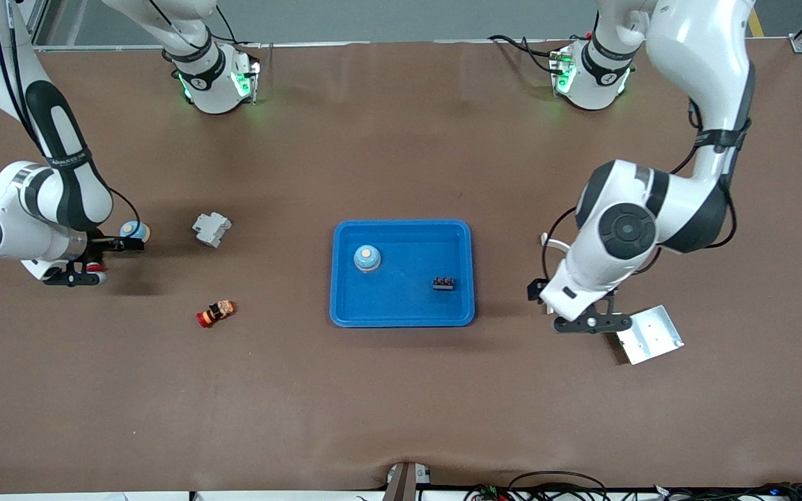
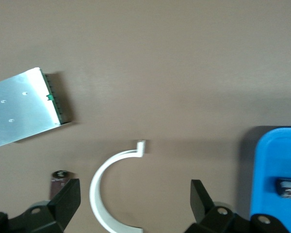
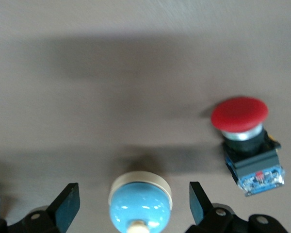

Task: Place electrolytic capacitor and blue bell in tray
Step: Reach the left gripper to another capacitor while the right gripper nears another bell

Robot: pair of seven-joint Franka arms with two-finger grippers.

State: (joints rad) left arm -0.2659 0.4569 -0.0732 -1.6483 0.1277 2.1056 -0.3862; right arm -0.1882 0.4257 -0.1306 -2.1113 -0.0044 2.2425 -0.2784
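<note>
The bright-blue tray (image 1: 401, 316) lies mid-table and holds a blue bell (image 1: 367, 258) and a small dark part (image 1: 443, 282). A second blue bell (image 1: 134, 230) with a cream base stands near the right arm's end of the table. My right gripper (image 1: 117, 245) hovers over it, open, and the bell (image 3: 140, 206) sits between the fingers (image 3: 134, 194) without touching them. My left gripper (image 1: 592, 323) is open over a white curved clip (image 2: 104, 194). A small dark cylindrical capacitor (image 2: 59, 177) stands just outside one left finger. The tray's corner (image 2: 276, 160) shows in the left wrist view.
A silver metal plate (image 1: 650, 335) lies beside the left gripper, also in the left wrist view (image 2: 22, 107). A red push button (image 3: 245, 141) stands beside the bell under the right gripper. Another red button (image 1: 215, 313) and a grey breaker (image 1: 211, 228) lie between the right gripper and the tray.
</note>
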